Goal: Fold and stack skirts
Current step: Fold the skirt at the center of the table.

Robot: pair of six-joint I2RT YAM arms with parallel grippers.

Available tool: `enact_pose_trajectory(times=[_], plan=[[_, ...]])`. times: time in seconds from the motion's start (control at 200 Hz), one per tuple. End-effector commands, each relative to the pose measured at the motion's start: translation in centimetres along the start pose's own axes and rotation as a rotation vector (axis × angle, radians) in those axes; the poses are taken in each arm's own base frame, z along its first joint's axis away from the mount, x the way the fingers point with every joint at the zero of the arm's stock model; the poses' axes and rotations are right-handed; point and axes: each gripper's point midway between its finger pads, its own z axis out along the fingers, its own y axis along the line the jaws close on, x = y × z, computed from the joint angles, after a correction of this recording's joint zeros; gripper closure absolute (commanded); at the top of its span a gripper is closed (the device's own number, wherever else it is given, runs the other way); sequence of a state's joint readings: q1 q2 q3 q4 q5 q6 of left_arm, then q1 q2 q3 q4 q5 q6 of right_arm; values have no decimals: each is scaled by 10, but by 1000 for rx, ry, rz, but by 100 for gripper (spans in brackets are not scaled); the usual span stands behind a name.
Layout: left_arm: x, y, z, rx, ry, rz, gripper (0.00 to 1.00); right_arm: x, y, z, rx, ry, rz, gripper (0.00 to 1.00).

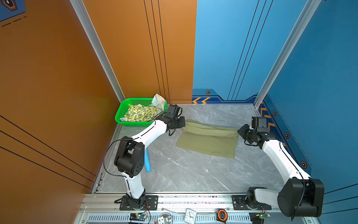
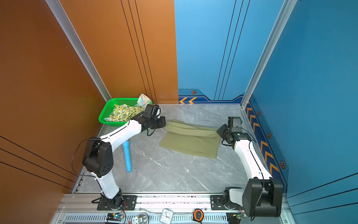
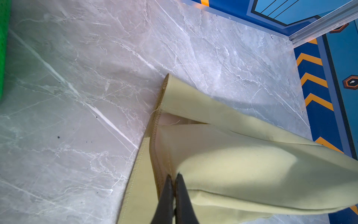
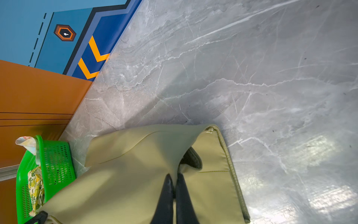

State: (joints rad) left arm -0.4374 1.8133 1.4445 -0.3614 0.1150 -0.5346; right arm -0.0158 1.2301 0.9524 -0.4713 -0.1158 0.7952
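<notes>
Folding looks barely begun: left gripper (image 1: 183,124) and right gripper (image 1: 239,131), fingers clamped on far corners of the olive skirt (image 1: 208,144), hold it mid-frame. Lemon skirt (image 1: 139,114) and floral skirt (image 1: 159,100) wait unfolded in the basket (image 1: 122,108), upper left.

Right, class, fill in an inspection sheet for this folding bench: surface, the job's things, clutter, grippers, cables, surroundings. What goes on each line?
Surface: grey marbled table, a few dark specks.
Job's things: olive skirt on the table, far edge lifted; lemon skirt and flowered skirt in the green basket.
Clutter: light-blue toy beside the left arm.
Grippers: left gripper and right gripper both shut on the olive skirt.
Cables: black cable looping off the left arm.
Surroundings: orange wall, blue wall; clock and tape measure in front.
</notes>
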Motion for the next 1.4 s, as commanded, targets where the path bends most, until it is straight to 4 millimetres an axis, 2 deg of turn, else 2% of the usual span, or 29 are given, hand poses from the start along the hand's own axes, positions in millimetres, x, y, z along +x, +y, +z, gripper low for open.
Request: enact_pose_trajectory(times=[0.0,0.13,0.275,0.456,0.646,0.711,0.741,0.781,0.801,0.851,0.941,1.016,1.101,1.207,1.392], plan=[[-9,-2,-6,6,-4,24,100,19,-22,-10,81,17,12,100],[-12,0,-5,-3,-12,31,100,39,-27,-13,91,31,-6,100],[-1,8,-3,-26,7,28,100,64,-40,-11,117,60,-18,100],[32,28,2,-68,57,21,100,94,-61,-7,154,95,-27,100],[82,57,14,-109,129,-13,100,122,-88,3,179,114,-26,100],[98,63,19,-116,155,-22,100,129,-93,7,185,136,-37,78],[104,63,20,-115,165,-23,100,130,-94,8,186,145,-48,61],[110,63,21,-115,175,-21,100,130,-92,8,186,152,-61,45],[112,63,21,-114,177,-16,100,130,-91,8,185,152,-66,41],[115,62,20,-116,179,-10,88,127,-89,7,188,154,-74,34],[113,62,17,-122,169,-5,56,121,-82,7,182,164,-85,31],[108,64,12,-144,152,-1,43,118,-80,9,188,174,-90,31],[99,66,7,-164,126,5,35,115,-78,14,181,198,-89,31],[87,63,2,-171,92,18,31,108,-74,19,172,216,-109,30],[68,45,-2,-188,56,126,21,98,-72,34,120,247,-66,29]])
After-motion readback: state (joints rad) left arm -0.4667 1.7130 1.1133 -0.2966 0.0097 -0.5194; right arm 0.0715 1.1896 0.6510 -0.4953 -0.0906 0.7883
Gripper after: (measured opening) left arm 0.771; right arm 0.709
